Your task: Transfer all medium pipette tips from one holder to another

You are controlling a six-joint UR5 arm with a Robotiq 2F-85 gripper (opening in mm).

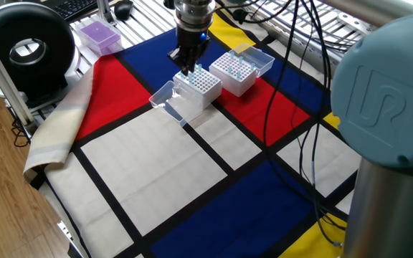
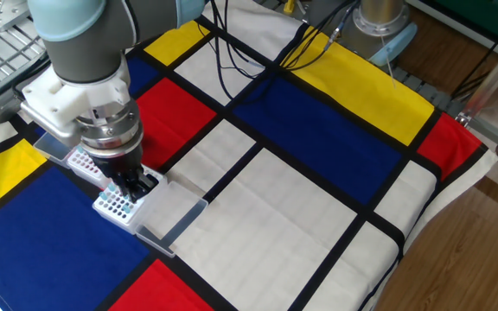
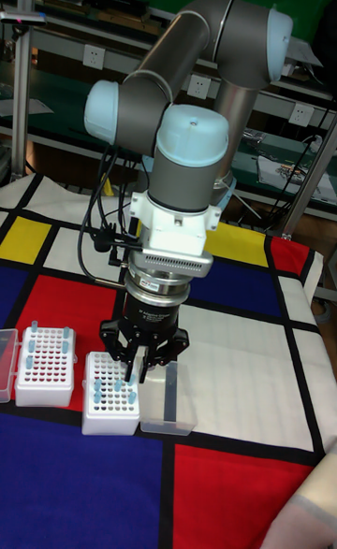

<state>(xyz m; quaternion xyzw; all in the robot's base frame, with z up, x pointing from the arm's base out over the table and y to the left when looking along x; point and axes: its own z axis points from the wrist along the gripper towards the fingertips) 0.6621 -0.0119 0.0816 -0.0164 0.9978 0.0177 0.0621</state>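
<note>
In one fixed view the end effector [image 1: 190, 67] hangs just over the back corner of the near white rack [image 1: 198, 87], and a few pale blue medium pipette tips [image 1: 194, 72] stand in that rack right under it. The far white rack [image 1: 235, 72] sits just beside it, off to the side of the end effector, with more tips standing in it. Most holes in the near rack look empty, so the job seems only just begun. In the other fixed view the end effector [image 2: 134, 183] covers much of the near rack [image 2: 118, 206], and the blue tips [image 2: 115, 202] in it show on the side that sticks out. The far rack [image 2: 83, 161] peeks out behind the end effector. In the tall fixed view the end effector [image 3: 137, 367] points straight down with its fingers [image 3: 123, 362] close together over the near rack [image 3: 109, 403]. It may be holding one thin tip there, but that spot is too small to tell, so I cannot say if it holds anything. The far rack [image 3: 46, 363] still has a good few tips [image 3: 37, 345], so lots are left to move.
</note>
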